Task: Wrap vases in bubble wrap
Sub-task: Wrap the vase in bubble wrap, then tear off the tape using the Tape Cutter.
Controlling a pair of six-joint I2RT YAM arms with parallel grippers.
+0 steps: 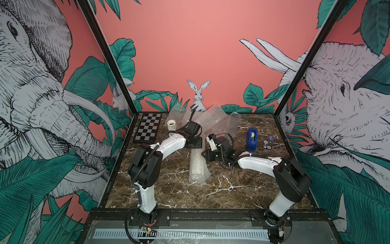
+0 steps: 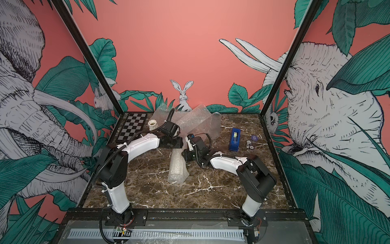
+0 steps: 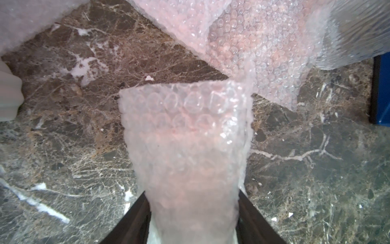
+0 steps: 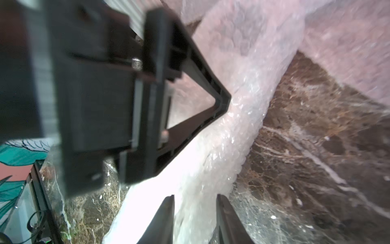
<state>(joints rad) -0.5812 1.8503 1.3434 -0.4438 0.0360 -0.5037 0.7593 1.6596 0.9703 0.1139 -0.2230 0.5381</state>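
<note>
Two top views: wrapped vase (image 1: pixel 197 169) lying at centre of counter (image 1: pixel 232 190), stretched from 12 to 6 o'clock; loose bubble wrap (image 2: pixel 196 120) at 12 o'clock. Left wrist: left claw (image 3: pixel 193 192) clamped on the wrapped vase. Right wrist: right claw (image 4: pixel 195 196) parted over it.

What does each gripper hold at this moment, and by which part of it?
The left gripper clamps the bubble-wrap bundle by its sides, near its far end. The right gripper straddles the bundle; whether it grips cannot be told.

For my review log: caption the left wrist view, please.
Left gripper clasps a bubble-wrap bundle on the marble table, loose sheets beyond.
</note>
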